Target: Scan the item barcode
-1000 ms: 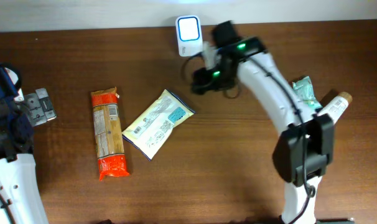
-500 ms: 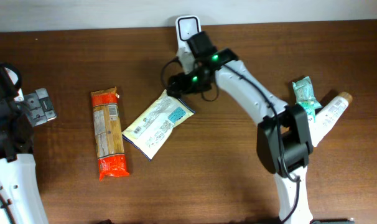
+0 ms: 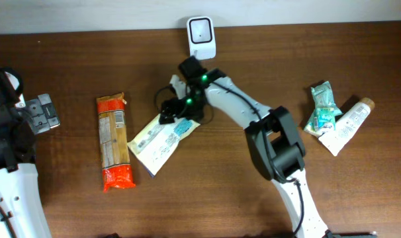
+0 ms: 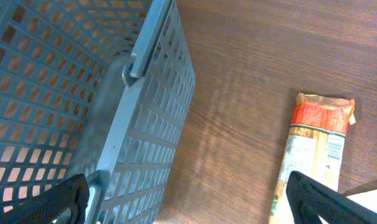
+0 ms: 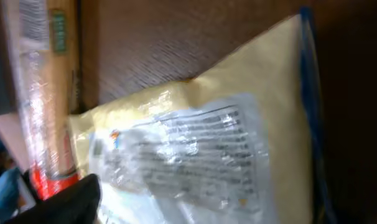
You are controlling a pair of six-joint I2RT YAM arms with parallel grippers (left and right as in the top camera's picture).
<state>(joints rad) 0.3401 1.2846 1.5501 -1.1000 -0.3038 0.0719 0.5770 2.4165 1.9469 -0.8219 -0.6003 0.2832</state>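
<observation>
My right claw [image 3: 169,109] is hovering over the upper end of a pale yellow packet [image 3: 162,137], which is the item I am judging to be the one to scan. The jaws are standing wide, with nothing between them. The wrist view is showing one dark finger [image 5: 58,199] at the lower left and the packet flat beneath it.

The packet is lying slantwise on the table [image 3: 207,192], just right of a long orange pasta bag [image 3: 114,142] and below the white scanner [image 3: 202,30] at the far edge. Its shiny, wrinkled film is making me think it is light, soft and slippery, so it is likely to bend and sag when lifted. I am reckoning a pinch across a sealed edge or corner is safest, leaving the printed panel uncovered.

My left claw [image 4: 188,202] is waiting wide open and empty at the left, beside a grey-blue mesh basket [image 4: 64,93]. Nothing is showing inside the part of the basket in view.
</observation>
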